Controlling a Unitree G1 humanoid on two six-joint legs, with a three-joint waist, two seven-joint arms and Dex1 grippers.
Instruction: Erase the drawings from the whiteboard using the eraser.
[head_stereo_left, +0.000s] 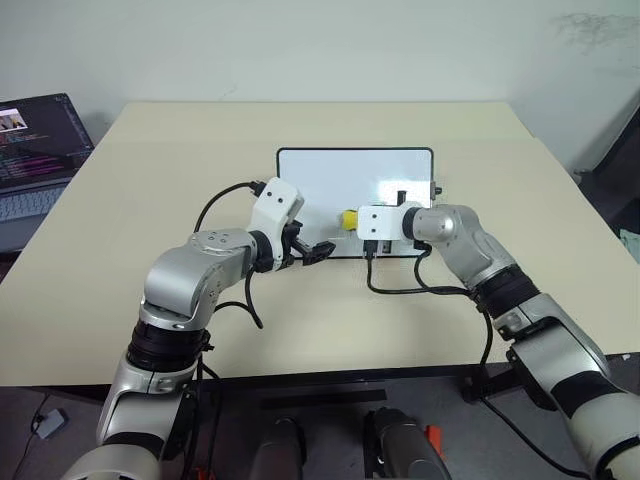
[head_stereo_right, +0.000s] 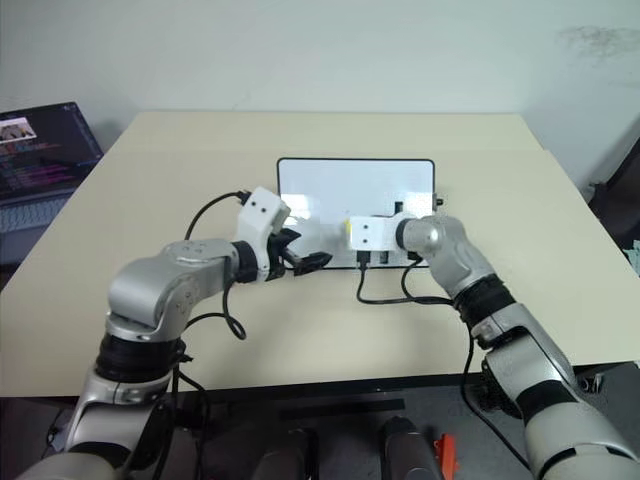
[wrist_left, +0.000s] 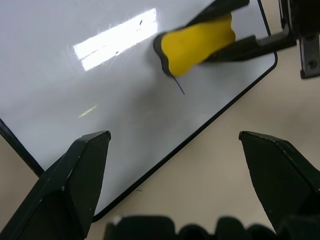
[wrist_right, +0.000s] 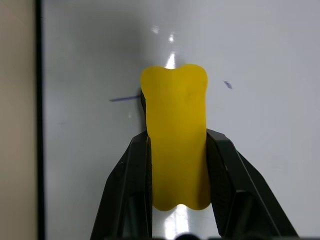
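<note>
Right wrist view gives us the clearest look: our right claw (wrist_right: 176, 165) is clamped on the eraser (wrist_right: 175, 135), one black finger (wrist_right: 131, 185) pressed to each long side, so the yellow block is pinched in at its waist and juts out well past the fingertips. The eraser's front end sits over the whiteboard (wrist_right: 260, 60), with a short dark stroke (wrist_right: 125, 98) just beside it towards the black frame and a tiny mark (wrist_right: 227, 84) on the other side. From the head camera we see the whiteboard (head_stereo_left: 330, 180) lying flat in the middle of the table (head_stereo_left: 140, 200), the eraser (head_stereo_left: 347, 219) over its near half, left of centre. Our left claw (wrist_left: 185, 165) hangs wide and holds nothing, just above the board's near left corner, close to the eraser but apart from it; from its own camera the eraser (wrist_left: 197, 44) lies ahead, with a thin line (wrist_left: 179, 86) trailing from its end. A laptop (head_stereo_left: 35, 150) stands beyond the table's far left.
</note>
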